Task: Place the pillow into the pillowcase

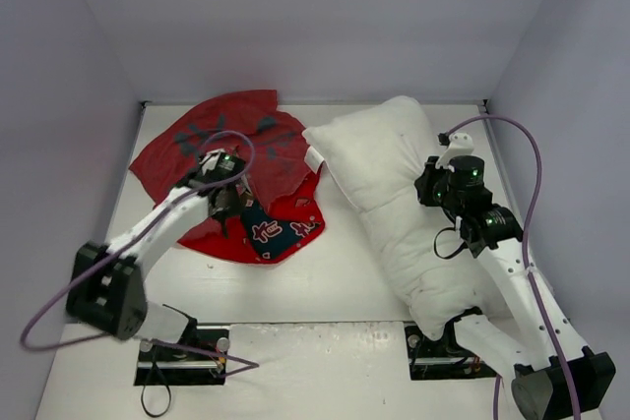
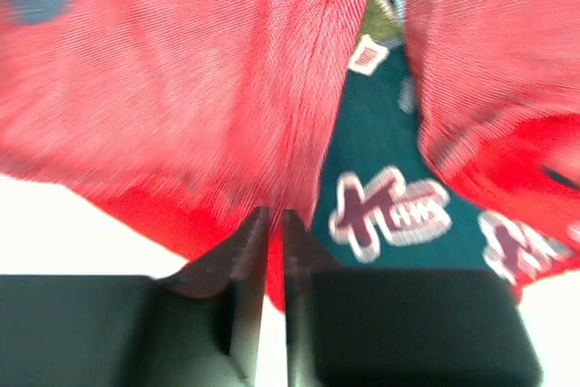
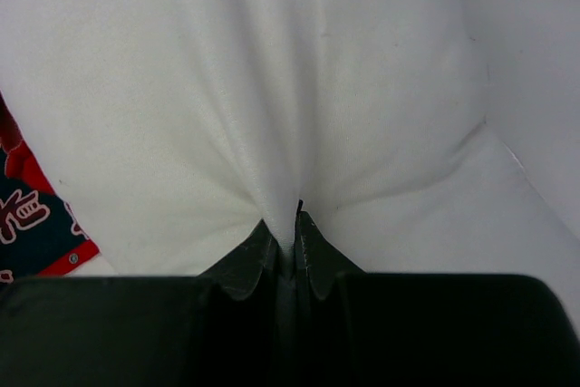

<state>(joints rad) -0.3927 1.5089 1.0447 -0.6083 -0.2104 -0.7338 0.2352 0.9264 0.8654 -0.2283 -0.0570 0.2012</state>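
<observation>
Our main worry is the left pinch. If it catches both layers of the pillowcase (image 1: 212,145) rather than one lip, lifting would leave the mouth shut and the pillow (image 1: 394,184) would have nowhere to go. The cloth is thin, and if held at the very tips, a tug could slip it free. The left fingers (image 2: 260,233) are nearly shut and empty over a red fold at the case's near edge, beside a turned-back teal patch (image 2: 381,151). The right fingers (image 3: 269,240) are clenched on a small pleat of the pillow's skin on its right flank, and dragging so much stuffing by that pleat may pull it loose. The pillow lies diagonally on the right of the bench (image 1: 325,292), its far left corner just beside the crumpled case.
</observation>
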